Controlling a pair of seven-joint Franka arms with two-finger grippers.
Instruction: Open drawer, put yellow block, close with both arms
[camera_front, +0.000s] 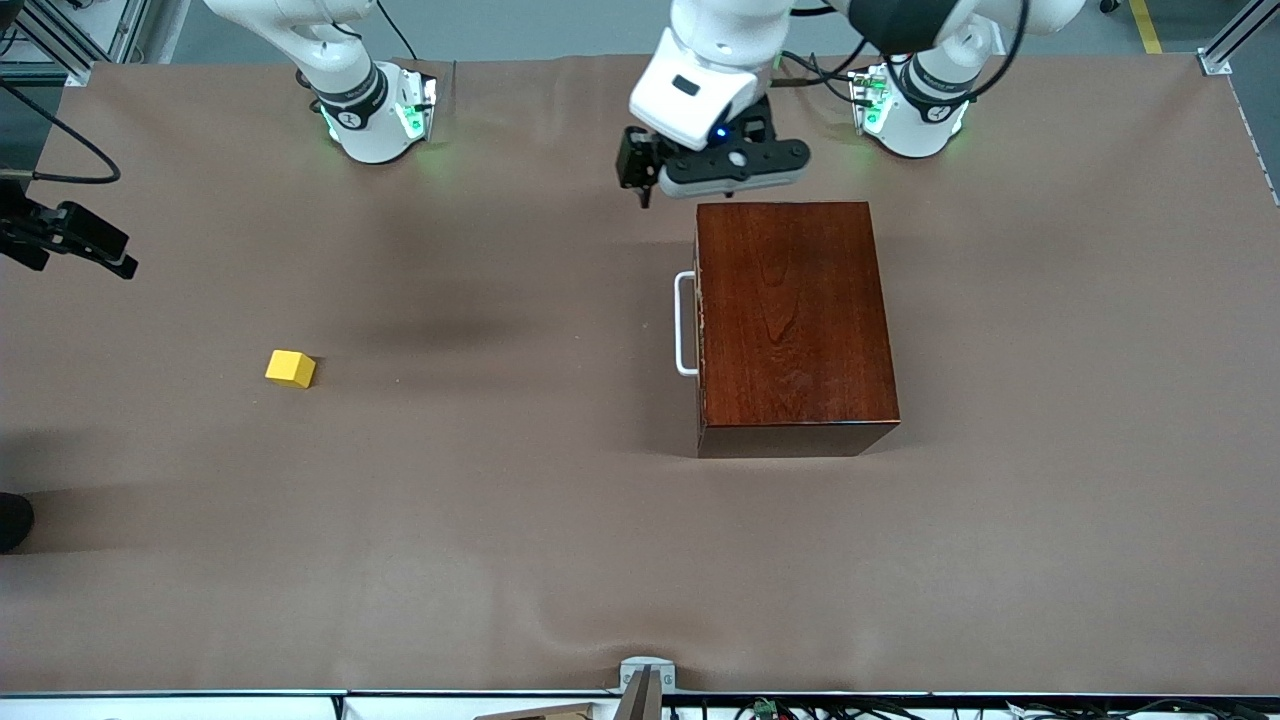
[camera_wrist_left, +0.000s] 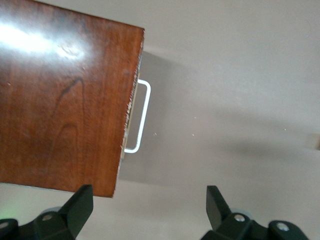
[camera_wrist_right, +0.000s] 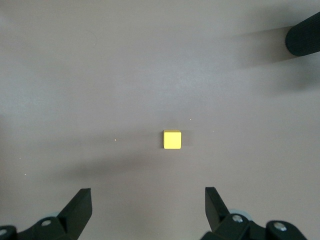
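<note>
The dark reddish-brown wooden box (camera_front: 795, 320) stands toward the left arm's end of the table. Its drawer is shut, and the white handle (camera_front: 685, 323) faces the right arm's end. My left gripper (camera_wrist_left: 150, 190) hangs open and empty over the box's corner farthest from the front camera, on the handle (camera_wrist_left: 140, 117) side. Its hand (camera_front: 735, 165) shows above that edge. The yellow block (camera_front: 290, 368) lies alone on the brown cloth toward the right arm's end. My right gripper (camera_wrist_right: 147, 192) is open and empty, high over the table, apart from the yellow block (camera_wrist_right: 172, 139).
A black rounded object (camera_front: 12, 520) pokes in at the table's edge at the right arm's end and also shows as a black object (camera_wrist_right: 302, 39) in the right wrist view. A metal bracket (camera_front: 645, 680) sits at the table edge nearest the front camera.
</note>
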